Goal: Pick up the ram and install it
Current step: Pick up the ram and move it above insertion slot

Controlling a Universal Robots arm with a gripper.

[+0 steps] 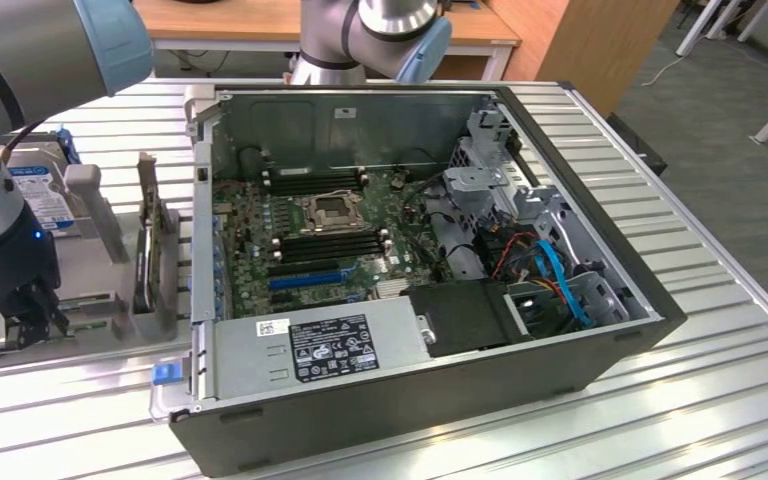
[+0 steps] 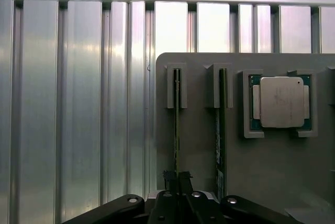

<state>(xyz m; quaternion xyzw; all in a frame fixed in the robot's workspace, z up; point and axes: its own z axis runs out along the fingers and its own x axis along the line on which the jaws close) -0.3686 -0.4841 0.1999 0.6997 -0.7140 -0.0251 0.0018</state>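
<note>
In the wrist view, two thin green ram sticks stand on edge in slots of a grey holder plate [image 2: 199, 145]. One ram [image 2: 176, 124] runs straight into my gripper [image 2: 177, 178], whose dark fingertips [image 2: 168, 176] sit tight against both of its sides. The other ram stick [image 2: 221, 130] stands beside it, untouched. In the exterior view my gripper [image 1: 24, 322] reaches down onto the holder at the exterior view's left, beside the open computer case [image 1: 424, 250]. The motherboard [image 1: 331, 230] lies inside the case with its blue slots [image 1: 307, 282].
A square silver processor chip [image 2: 281, 102] sits in its own recess on the holder. A hard drive with a blue label [image 1: 40, 192] and a dark upright part [image 1: 155, 250] stand between my arm and the case. The ribbed metal table [image 1: 704, 400] surrounds everything.
</note>
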